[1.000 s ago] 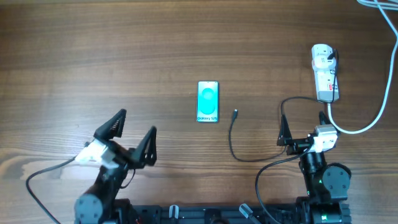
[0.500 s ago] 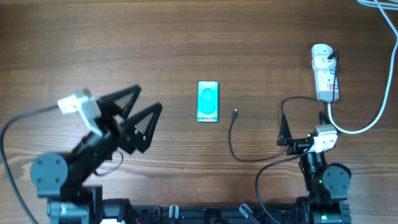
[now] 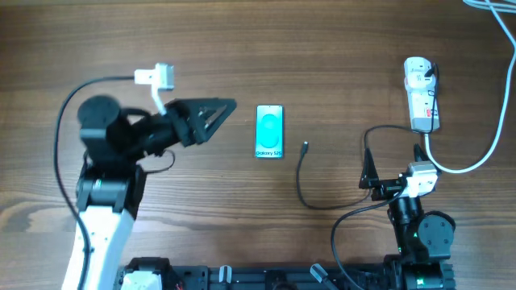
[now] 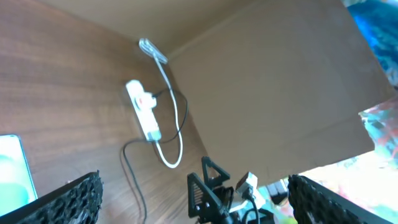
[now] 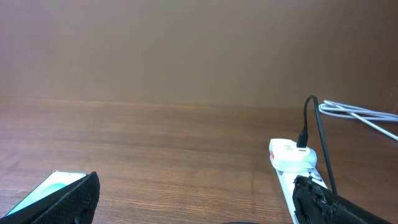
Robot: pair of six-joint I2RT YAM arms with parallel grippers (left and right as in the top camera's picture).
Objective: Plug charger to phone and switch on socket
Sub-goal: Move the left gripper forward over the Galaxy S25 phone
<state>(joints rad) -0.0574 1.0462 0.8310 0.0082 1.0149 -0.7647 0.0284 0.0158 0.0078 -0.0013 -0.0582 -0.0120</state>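
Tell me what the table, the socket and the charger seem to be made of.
The table: wood or wood-look laminate, matte; brown grain streaks run across it. The socket: likely hard moulded plastic, white with a grey end, smooth faces. The charger: probably a rubbery plastic sheath, thin, black, matte; it lies in a loose curve.

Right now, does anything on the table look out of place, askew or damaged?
Nothing stands out. The phone lies flat, screen up. The charger curls loosely to its right, its tip close to the phone but not plugged in. The socket sits at the far right. Nothing looks spilled or broken.
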